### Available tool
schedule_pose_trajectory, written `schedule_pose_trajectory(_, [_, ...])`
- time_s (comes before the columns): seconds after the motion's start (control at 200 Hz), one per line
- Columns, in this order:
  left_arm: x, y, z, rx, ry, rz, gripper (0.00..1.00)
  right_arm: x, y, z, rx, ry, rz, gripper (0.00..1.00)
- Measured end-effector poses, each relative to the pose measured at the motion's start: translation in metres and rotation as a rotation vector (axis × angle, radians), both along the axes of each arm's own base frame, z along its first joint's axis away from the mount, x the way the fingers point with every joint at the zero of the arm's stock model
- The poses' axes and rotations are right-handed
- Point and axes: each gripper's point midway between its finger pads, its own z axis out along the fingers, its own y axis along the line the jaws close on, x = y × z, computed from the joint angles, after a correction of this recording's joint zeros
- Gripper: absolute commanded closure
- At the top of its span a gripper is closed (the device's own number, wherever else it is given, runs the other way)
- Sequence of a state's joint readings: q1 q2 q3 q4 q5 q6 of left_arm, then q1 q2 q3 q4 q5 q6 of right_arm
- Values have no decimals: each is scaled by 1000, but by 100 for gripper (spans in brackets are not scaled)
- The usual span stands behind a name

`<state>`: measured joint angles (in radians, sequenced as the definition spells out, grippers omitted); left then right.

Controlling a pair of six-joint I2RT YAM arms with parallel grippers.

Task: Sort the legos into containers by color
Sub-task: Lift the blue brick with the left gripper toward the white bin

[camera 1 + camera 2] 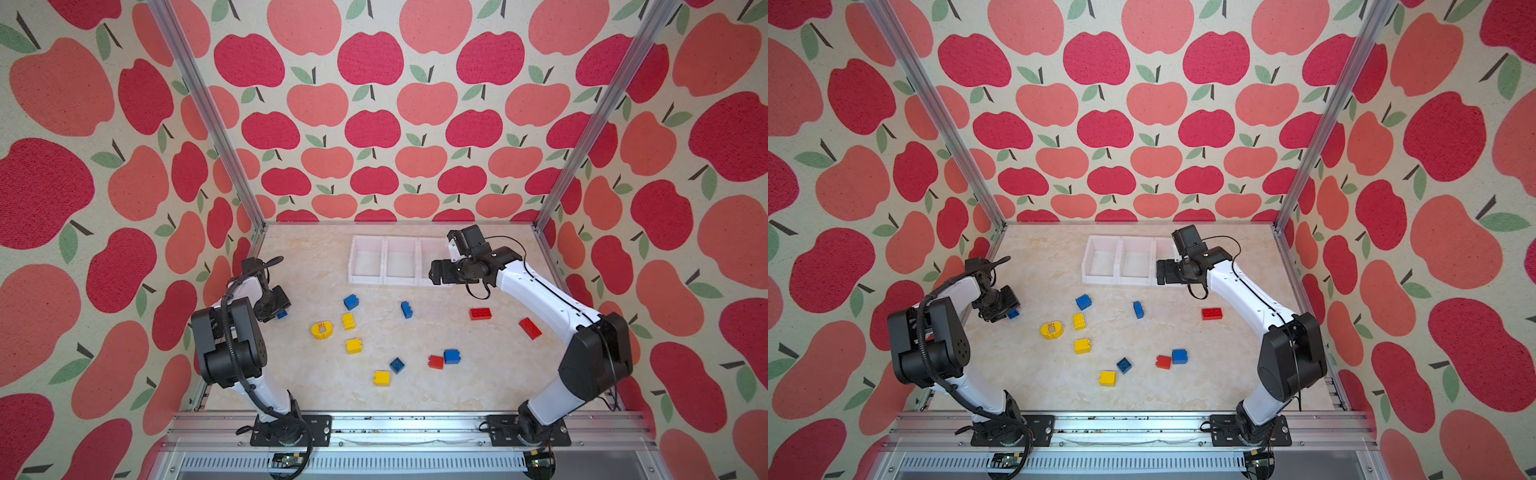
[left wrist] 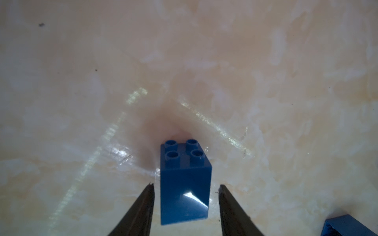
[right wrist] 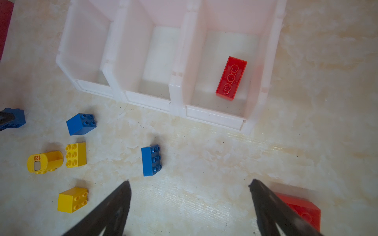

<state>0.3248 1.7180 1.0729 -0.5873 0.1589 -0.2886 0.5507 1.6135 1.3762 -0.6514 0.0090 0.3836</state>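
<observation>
Sorting has barely begun: one red brick (image 3: 231, 78) in the containers (image 3: 177, 90); left gripper (image 2: 185, 185) straddles a blue brick (image 2: 185, 196), not yet clamped; right gripper (image 3: 189, 182) gapes empty.

White arms with black joints
Left arm (image 1: 257, 390) has a ribbed black cable, right arm (image 1: 536, 291) a thin wire; black tapered fingers (image 3: 110, 210).

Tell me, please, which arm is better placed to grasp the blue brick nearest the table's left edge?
Left. The left gripper straddles that blue brick with slim gaps either side; the right gripper hangs open by the bins, across the table.
</observation>
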Motion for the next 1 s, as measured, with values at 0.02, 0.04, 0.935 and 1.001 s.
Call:
schedule_pose_trajectory(0.02, [0, 0, 0, 0, 0, 0, 53, -1, 0, 0, 1, 2, -3, 6])
schedule_pose_trajectory(0.04, [0, -1, 0, 0, 0, -2, 54, -1, 0, -1, 0, 3, -3, 6])
schedule_pose_trajectory(0.935, [7, -25, 10, 0, -25, -73, 75, -18, -15, 3, 10, -7, -43, 6])
schedule_pose_trajectory(1.001, [9, -31, 15, 4, -36, -89, 75, -20, -17, 5, 12, -13, -47, 6])
